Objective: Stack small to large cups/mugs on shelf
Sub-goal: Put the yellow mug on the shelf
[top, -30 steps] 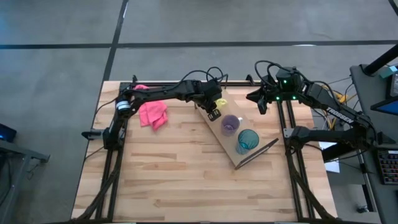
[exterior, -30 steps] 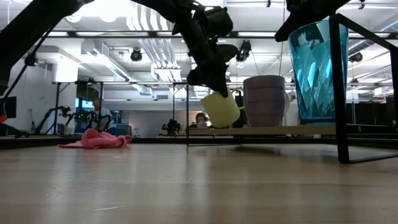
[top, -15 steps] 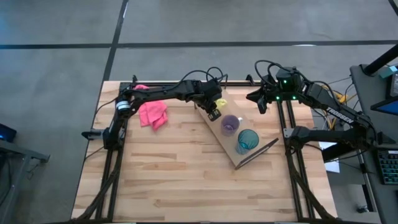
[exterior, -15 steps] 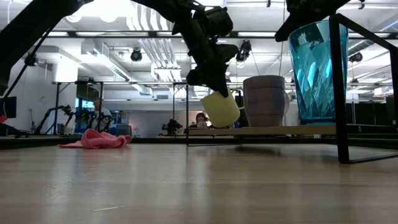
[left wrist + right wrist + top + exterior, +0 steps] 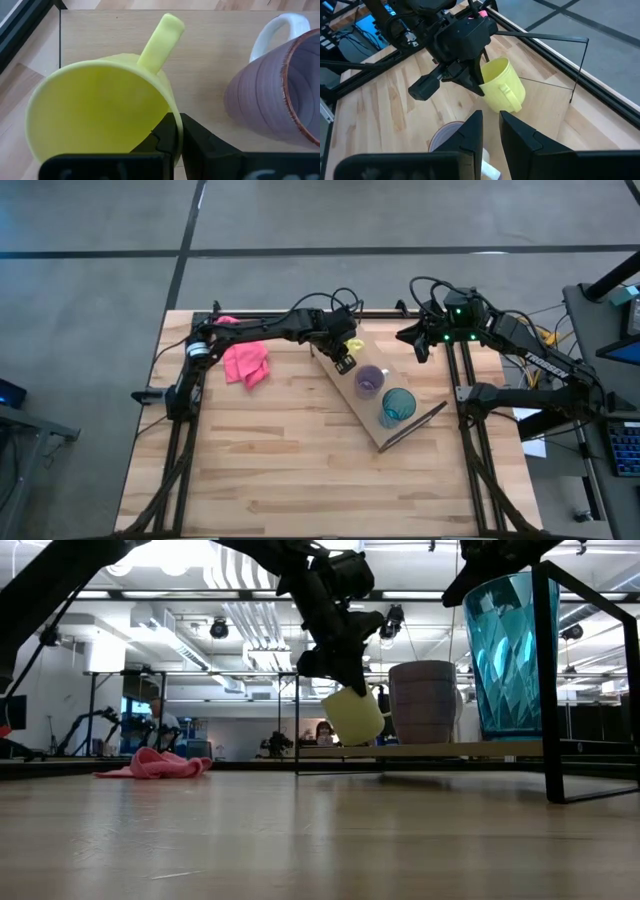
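Observation:
The yellow mug [image 5: 353, 344] is in my left gripper [image 5: 343, 358], tilted over the far-left end of the light-brown shelf board [image 5: 360, 408]. It also shows in the low view [image 5: 353, 716] and the left wrist view [image 5: 100, 110]. On the board stand the purple mug [image 5: 370, 380] with its pale handle [image 5: 272, 27] and the teal cup [image 5: 398, 406]. My right gripper [image 5: 420, 340] waits near the table's far right edge, fingers close together, touching nothing. Its own view shows the yellow mug [image 5: 502, 90] under the left gripper. My left gripper holds the yellow mug by its rim [image 5: 167, 112], to one side of the handle [image 5: 160, 42]. One finger [image 5: 162, 137] is inside the mug and the other [image 5: 200, 145] outside. The fingers come slanting down from above. The mug hangs tilted; whether its bottom [image 5: 360, 740] touches the board, I cannot tell.
A pink cloth [image 5: 246, 363] lies on the slatted tabletop left of the shelf. The shelf's black wire frame [image 5: 545, 680] rises at its near-right end. Bare tabletop [image 5: 280, 460] spreads toward the near edge. People sit in the room beyond the table.

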`<control>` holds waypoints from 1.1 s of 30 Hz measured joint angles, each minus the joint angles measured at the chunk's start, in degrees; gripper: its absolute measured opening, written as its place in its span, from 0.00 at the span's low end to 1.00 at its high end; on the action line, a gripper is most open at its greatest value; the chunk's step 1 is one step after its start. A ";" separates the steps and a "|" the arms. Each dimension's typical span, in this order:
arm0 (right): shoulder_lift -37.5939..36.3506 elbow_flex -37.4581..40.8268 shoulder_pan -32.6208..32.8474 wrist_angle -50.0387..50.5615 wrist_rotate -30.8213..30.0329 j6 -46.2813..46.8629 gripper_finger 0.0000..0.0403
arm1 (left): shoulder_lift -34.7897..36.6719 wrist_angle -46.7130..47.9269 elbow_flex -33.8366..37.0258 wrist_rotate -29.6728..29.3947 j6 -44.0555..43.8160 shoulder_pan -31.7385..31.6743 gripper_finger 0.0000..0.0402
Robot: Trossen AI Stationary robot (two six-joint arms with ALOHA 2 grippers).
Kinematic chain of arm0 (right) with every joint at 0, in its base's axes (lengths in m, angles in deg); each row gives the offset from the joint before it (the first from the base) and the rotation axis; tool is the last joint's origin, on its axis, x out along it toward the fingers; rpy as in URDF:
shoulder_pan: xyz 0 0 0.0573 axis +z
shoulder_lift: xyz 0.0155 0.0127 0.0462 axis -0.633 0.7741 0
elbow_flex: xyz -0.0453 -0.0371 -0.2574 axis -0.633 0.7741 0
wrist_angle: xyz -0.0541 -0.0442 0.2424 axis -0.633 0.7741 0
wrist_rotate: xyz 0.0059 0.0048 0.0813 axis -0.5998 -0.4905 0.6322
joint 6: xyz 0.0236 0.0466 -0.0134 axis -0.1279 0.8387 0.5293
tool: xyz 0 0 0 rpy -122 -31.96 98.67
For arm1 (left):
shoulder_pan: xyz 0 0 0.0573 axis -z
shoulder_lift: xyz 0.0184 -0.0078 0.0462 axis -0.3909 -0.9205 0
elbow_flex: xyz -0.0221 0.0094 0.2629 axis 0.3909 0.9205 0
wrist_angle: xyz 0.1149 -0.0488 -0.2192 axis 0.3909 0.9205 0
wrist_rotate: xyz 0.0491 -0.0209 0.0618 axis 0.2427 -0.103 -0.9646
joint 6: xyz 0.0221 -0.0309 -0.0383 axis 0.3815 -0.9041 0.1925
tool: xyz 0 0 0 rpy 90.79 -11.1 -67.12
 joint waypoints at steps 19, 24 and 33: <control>0.00 0.00 0.00 0.00 0.00 -0.20 0.15 | 0.00 -6.18 0.00 0.24 1.86 0.00 0.19; 0.00 0.00 0.00 0.00 0.00 -0.57 0.15 | 0.00 -7.90 0.00 0.20 1.88 0.00 0.20; 0.00 0.00 0.00 0.00 -0.01 -1.68 0.15 | 0.00 -9.89 0.00 0.11 1.53 -0.02 0.20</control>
